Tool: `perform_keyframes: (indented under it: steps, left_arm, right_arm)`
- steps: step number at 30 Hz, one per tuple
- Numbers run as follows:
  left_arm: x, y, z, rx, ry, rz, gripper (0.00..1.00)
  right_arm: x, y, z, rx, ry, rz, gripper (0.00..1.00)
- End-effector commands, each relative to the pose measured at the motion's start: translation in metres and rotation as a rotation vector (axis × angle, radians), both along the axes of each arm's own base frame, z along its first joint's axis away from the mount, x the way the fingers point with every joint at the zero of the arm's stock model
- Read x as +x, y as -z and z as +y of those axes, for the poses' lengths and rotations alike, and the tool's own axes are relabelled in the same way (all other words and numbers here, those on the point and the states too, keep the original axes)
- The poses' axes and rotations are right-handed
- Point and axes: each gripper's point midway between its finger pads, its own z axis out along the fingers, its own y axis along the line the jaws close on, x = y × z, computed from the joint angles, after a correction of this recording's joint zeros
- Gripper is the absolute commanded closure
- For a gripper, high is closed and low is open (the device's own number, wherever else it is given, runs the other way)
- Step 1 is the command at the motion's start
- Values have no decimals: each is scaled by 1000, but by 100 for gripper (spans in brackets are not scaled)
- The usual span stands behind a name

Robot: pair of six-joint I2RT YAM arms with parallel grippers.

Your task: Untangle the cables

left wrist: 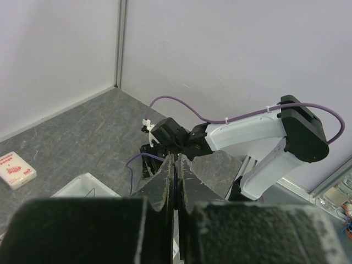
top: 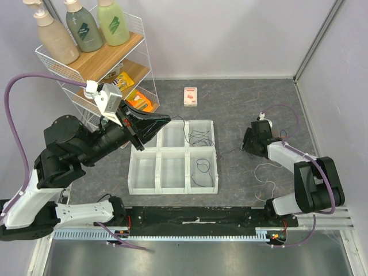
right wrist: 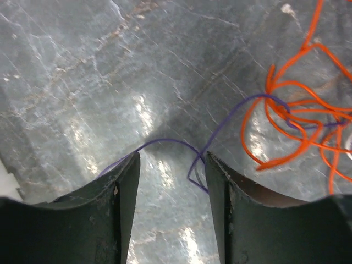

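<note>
Our left gripper [left wrist: 176,159] is shut tight, up by one white tray [top: 172,191] with six boxes. Our right gripper [right wrist: 171,159] stands open around one purple cable [right wrist: 231,118] on the table [right wrist: 82,82], beside one orange cable [right wrist: 286,110].

Grey marbled table [top: 241,98] with white divided tray [top: 172,190], small box [top: 190,95], loose cables [right wrist: 279,107].

Glossy marbled grey tabletop [right wrist: 71,71], white plastic tray [top: 172,190], wooden shelf [top: 106,60], smooth thin orange cable [right wrist: 311,45]
</note>
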Motion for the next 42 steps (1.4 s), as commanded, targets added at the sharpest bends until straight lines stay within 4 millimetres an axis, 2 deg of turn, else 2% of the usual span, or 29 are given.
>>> perform_keyframes:
  steps: [1, 2, 3, 4, 6, 8, 11, 13, 15, 17, 18, 22, 25, 27, 29, 32, 34, 36, 40, 42]
  left_arm:
    - [-3, -5, 0, -22, 16, -21, 98]
    - [-3, -5, 0, -23, 14, -19, 98]
    - [-4, -4, 0, -25, 16, -17, 98]
    - [-4, -4, 0, -26, 19, -13, 98]
    - [-5, -2, 0, -22, 24, -7, 98]
    - [-4, 4, -3, -12, 24, 4, 98]
    - [-2, 18, -11, 9, 32, 29, 98]
    - [1, 30, -21, 25, 39, 50, 98]
    - [4, 40, -31, 36, 48, 70, 98]
    - [6, 48, -40, 42, 62, 89, 98]
    - [6, 53, -45, 53, 71, 99, 98]
    - [10, 71, -58, 90, 81, 139, 98]
    - [11, 82, -63, 107, 84, 165, 98]
    - [12, 94, -65, 125, 85, 185, 98]
    - [12, 109, -67, 148, 80, 209, 98]
    - [15, 131, -69, 177, 65, 251, 98]
    - [15, 146, -71, 192, 59, 281, 98]
    - [16, 159, -75, 203, 61, 310, 98]
    - [17, 187, -81, 238, 57, 370, 98]
    - [17, 205, -83, 256, 50, 407, 98]
  right_arm:
    - [35, -13, 14, 63, -27, -118, 57]
    - [39, -19, 14, 66, -32, -123, 80]
    - [44, -29, 13, 64, -36, -141, 93]
    - [46, -41, 12, 57, -38, -163, 100]
    - [49, -81, 6, 33, -39, -252, 100]
    - [44, -135, 4, 30, -57, -367, 100]
    - [21, -220, 3, 58, -73, -558, 100]
    - [3, -267, -1, 67, -77, -703, 100]
    - [-14, -298, -14, 44, -29, -823, 100]
    - [-25, -308, -30, -3, 30, -872, 100]
    - [-26, -305, -35, -24, 42, -865, 100]
    - [-16, -272, -38, -66, 54, -727, 100]
    - [-10, -264, -22, -24, -22, -687, 100]
    - [-9, -268, 2, 34, -151, -703, 100]
    - [-14, -269, 35, 117, -342, -694, 100]
    - [-41, -264, 91, 296, -663, -656, 100]
    - [-68, -272, 117, 377, -802, -685, 100]
    - [-93, -286, 130, 410, -885, -747, 100]
    - [-133, -312, 141, 503, -1008, -826, 100]
    - [-146, -312, 147, 593, -1044, -808, 100]
